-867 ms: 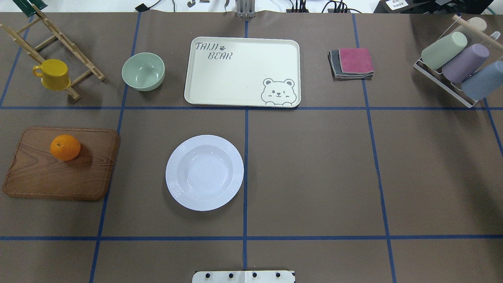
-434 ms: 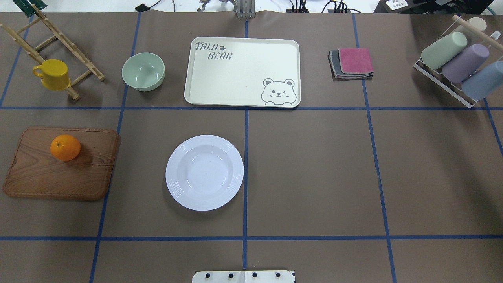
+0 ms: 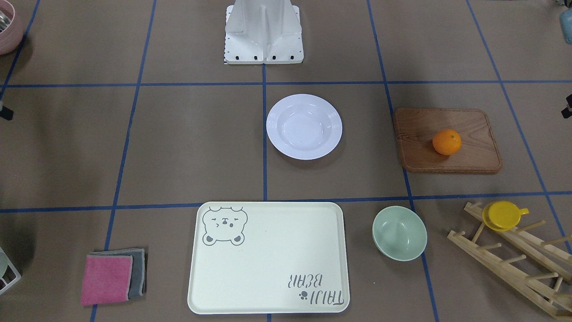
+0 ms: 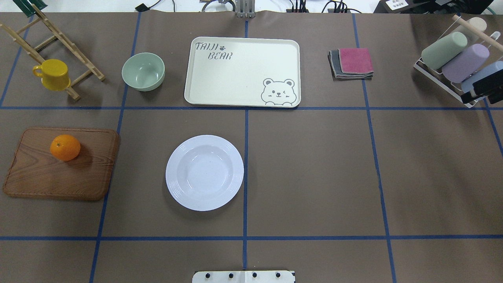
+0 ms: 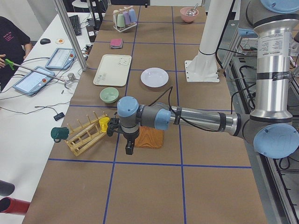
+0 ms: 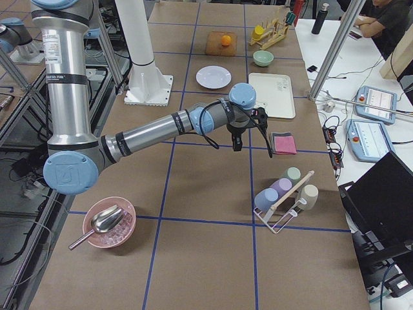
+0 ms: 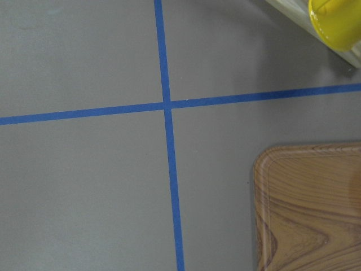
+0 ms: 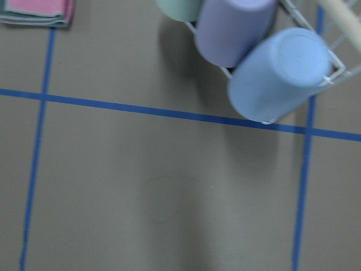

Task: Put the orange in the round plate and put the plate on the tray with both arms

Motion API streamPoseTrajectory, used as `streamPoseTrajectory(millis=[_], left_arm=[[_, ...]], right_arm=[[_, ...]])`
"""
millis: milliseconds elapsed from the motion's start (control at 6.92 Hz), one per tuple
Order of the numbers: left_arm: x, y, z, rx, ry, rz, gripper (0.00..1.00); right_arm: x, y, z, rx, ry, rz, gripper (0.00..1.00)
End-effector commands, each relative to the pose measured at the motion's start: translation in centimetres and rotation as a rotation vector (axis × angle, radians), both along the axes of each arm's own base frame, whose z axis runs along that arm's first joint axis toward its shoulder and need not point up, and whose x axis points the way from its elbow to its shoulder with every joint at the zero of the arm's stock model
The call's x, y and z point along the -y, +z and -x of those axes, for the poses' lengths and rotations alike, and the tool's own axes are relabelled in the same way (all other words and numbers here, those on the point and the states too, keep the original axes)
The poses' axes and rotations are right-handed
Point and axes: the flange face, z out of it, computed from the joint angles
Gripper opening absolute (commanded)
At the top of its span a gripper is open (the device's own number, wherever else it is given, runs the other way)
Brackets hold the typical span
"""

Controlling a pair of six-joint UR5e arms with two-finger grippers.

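Note:
The orange [image 4: 65, 147] rests on a brown wooden board [image 4: 59, 173] at the table's left. The white round plate [image 4: 204, 173] stands bare near the middle. The cream bear tray [image 4: 241, 72] lies beyond it with nothing on it. My right gripper [image 4: 482, 89] juts in at the right edge over the cup rack, far from all of these; I cannot tell whether it is open or shut. My left gripper [image 5: 128, 148] hangs left of the board, beside the wooden rack. Its state cannot be told, and neither wrist view shows fingers.
A pale-green bowl [image 4: 143, 71] sits left of the tray. A yellow cup [image 4: 53, 74] hangs on a wooden rack [image 4: 59, 43]. Folded cloths [image 4: 351, 63] and a rack of cups [image 4: 452, 59] lie at the right. People sit along the far bench [image 5: 11, 42].
The right gripper's black tip has come into the overhead view at the right edge, over the cup rack. The orange, plate and tray have not moved.

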Motion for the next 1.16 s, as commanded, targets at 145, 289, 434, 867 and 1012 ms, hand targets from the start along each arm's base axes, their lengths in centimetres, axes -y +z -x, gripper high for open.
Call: streamPoseTrajectory(millis=[145, 289, 434, 867, 1012], left_arm=[[-0.5, -6.1, -8.9, -0.053, -0.062, 0.084, 1.00], [-0.7, -7.0, -11.6, -0.089, -0.087, 0.081, 1.00], [-1.2, -7.7, -14.1, -0.119, -0.105, 0.101, 1.00], [-2.2, -8.1, -22.7, -0.065, -0.122, 0.113, 1.00], [-1.4, -7.2, -23.5, -0.065, -0.121, 0.116, 0.99]], right_arm=[[-3.1, -3.9, 13.6, 0.279, 0.011, 0.156, 1.00], [-4.0, -4.8, 17.5, 0.329, 0.084, 0.197, 1.00], [-5.2, -7.5, 21.4, 0.390, 0.154, 0.279, 1.00], [-9.5, -11.2, 28.3, 0.512, 0.189, 0.287, 1.00], [-9.8, -11.5, 28.4, 0.520, 0.189, 0.284, 1.00]])
